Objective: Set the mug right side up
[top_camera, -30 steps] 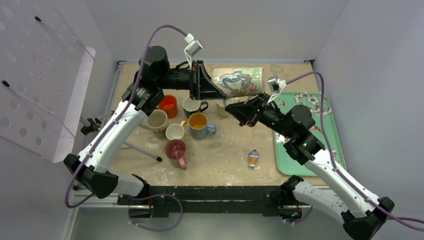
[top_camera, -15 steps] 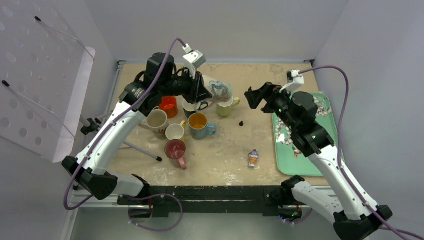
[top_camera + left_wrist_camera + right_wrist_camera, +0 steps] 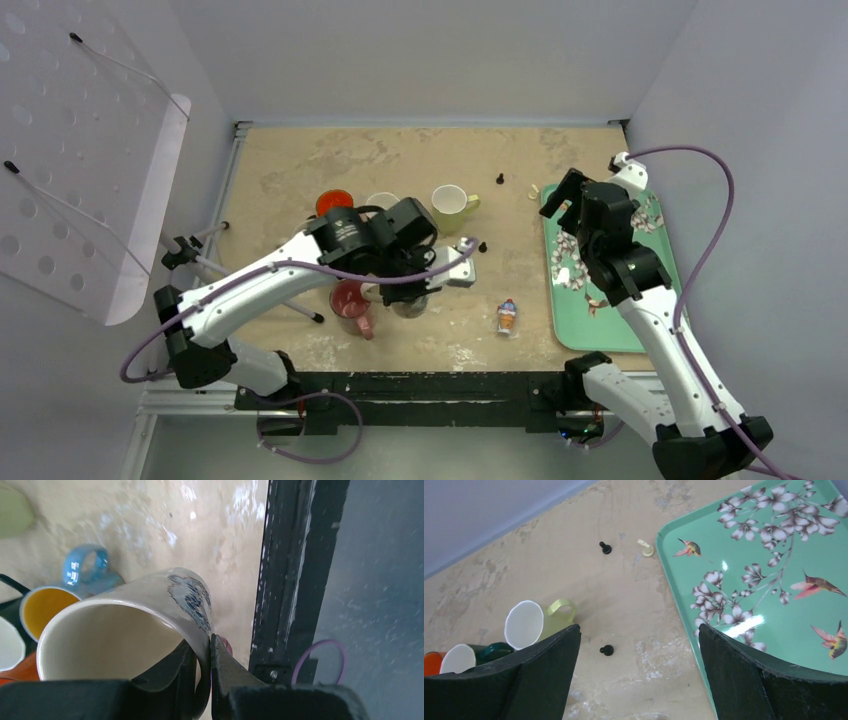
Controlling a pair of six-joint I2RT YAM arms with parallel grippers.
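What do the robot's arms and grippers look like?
The left arm and right arm have white shells with black joints and bases. A purple cable trails in a loop from each wrist. The left gripper and right gripper have broad, matte black fingers; no markings are visible.

Robot lab (enclosed test table (image 3: 400, 160))
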